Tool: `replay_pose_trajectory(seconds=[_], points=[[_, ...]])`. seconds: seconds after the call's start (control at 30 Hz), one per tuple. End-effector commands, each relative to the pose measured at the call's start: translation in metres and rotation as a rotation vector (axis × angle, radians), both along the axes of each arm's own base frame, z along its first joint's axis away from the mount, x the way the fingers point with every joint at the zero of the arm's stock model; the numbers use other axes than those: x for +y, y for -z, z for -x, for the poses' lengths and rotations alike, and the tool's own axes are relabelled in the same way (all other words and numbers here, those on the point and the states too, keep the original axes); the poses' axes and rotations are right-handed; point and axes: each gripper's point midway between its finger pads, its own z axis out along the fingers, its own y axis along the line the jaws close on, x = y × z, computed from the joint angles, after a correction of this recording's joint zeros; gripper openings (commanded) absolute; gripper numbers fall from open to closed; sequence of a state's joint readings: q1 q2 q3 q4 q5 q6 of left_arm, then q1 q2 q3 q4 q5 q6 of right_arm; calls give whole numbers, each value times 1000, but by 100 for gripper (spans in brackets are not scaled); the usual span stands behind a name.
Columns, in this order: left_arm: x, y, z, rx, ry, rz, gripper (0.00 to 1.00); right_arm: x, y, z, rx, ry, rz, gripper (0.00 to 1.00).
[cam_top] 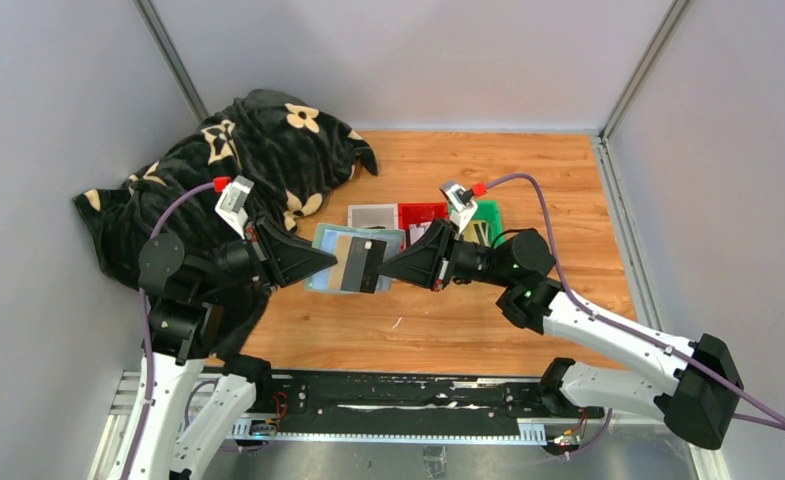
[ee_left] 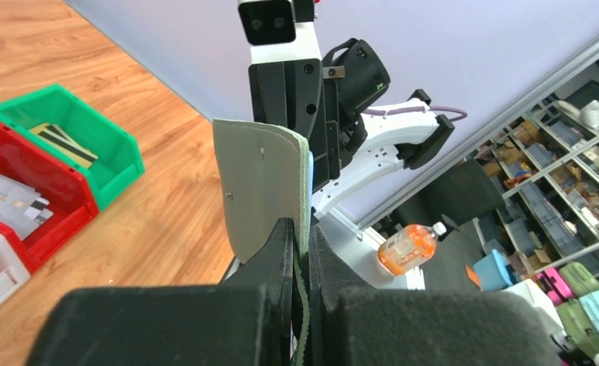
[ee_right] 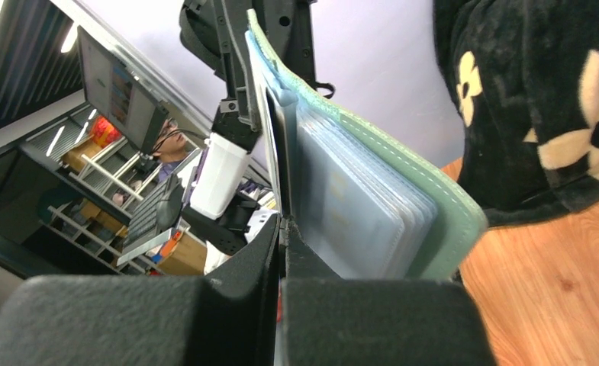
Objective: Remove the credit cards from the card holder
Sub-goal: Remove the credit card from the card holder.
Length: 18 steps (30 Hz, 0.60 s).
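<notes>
Clamping the card holder [cam_top: 358,233] by its left edge, the left fingers [cam_top: 318,262] hold it open above the middle of the desk [cam_top: 418,330]; the right fingers [cam_top: 396,267] pinch a black card [cam_top: 372,262] at the holder's right side.

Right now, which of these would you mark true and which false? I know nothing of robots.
1. The left end effector grips the holder. True.
2. The green tray is empty. False: cards lie in it.
3. The right end effector is open. False: it is shut on a black card at the holder.
4. A flowered black blanket lies at the far left. True.
</notes>
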<state>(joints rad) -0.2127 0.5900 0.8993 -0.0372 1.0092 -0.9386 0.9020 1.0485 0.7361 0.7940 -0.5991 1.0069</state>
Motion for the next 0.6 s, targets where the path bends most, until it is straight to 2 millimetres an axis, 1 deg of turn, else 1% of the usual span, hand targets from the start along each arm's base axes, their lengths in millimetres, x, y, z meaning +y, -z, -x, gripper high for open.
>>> replay_pose_trajectory(seconds=[0.0,0.07,0.13,0.27,0.4,0.53,0.57], points=[[3,-5,-10,-63,-67,-57,0,-15,-2,-15,38,61,-40,0],[5,-1,-18,-65,-99,-87,0,-20,-5,-21,48,74,-62,0],[7,1,-24,-69,-131,-102,0,-22,-8,-21,48,68,-71,0],[12,4,-39,-77,-211,-129,0,-23,-4,-26,61,80,-56,0],[23,9,-56,-91,-319,-185,0,-31,-2,-41,82,114,-51,0],[29,10,-64,-100,-369,-216,0,-39,0,-53,91,146,-37,0],[30,10,-64,-105,-377,-220,0,-40,3,-57,98,155,-23,0]])
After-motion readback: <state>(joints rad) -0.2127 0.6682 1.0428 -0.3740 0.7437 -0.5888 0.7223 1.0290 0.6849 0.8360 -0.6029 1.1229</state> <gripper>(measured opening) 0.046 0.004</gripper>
